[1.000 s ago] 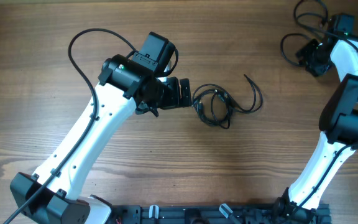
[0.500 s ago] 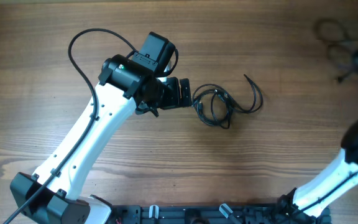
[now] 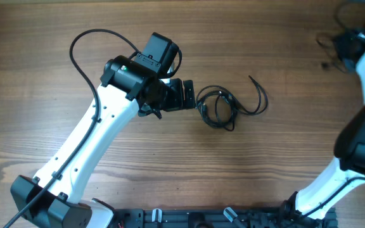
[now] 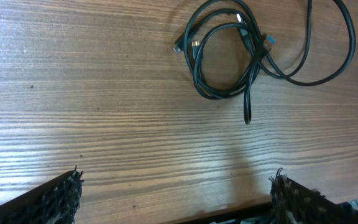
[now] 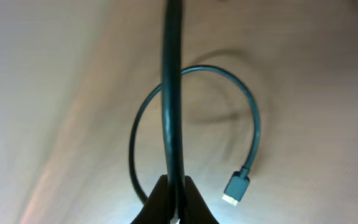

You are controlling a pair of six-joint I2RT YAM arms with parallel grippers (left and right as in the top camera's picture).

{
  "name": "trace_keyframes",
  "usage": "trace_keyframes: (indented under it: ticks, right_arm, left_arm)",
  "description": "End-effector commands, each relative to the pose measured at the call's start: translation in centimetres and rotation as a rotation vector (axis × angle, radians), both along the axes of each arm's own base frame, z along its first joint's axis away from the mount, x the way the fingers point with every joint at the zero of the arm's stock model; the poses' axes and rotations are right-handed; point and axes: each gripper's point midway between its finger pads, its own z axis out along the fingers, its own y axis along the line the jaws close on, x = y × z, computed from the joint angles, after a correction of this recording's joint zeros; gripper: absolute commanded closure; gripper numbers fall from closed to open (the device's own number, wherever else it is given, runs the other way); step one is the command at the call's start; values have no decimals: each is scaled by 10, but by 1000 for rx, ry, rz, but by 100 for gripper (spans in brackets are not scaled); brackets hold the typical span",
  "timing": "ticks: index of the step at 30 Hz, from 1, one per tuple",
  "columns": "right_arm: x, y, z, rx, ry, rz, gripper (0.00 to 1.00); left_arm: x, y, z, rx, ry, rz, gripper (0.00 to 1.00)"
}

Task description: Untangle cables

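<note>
Your left claw (image 3: 185, 95) is sitting near the middle of the desk (image 3: 43, 38), wide apart with nothing in it. On the left wrist cam you can see its fingertips (image 4: 61, 198) way out at the two bottom corners.

The bundle of cables (image 3: 217, 107) is just beside that claw, on the side toward the desk's right edge. It's a few thin black cords looped into a small loose coil lying flat on the wood. One tail (image 3: 260, 96) curls off further toward the right edge. A couple of little plugs (image 4: 194, 45) show inside the loop.

Your right claw (image 3: 342, 49) is up at the far right corner, pretty blurry from overhead. Its wrist cam shows it pinched tight on a single cable (image 5: 173, 93) that runs straight up from the tips. That one loops round and ends in a small connector (image 5: 234, 190).
</note>
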Motion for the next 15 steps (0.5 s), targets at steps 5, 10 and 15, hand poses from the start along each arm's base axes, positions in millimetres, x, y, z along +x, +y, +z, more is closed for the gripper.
trace_keyframes:
  ticks: [5,10,15]
  right_arm:
    - [47,36,30,-60,-134,134,48]
    - [27,29,-8,-148,41,187,4]
    - [3,24,-39,-123,166,228,2]
  left_arm:
    - [1,1,-4,8,9,3,0]
    - [1,1,-4,8,9,3,0]
    - [1,1,-4,8,9,3,0]
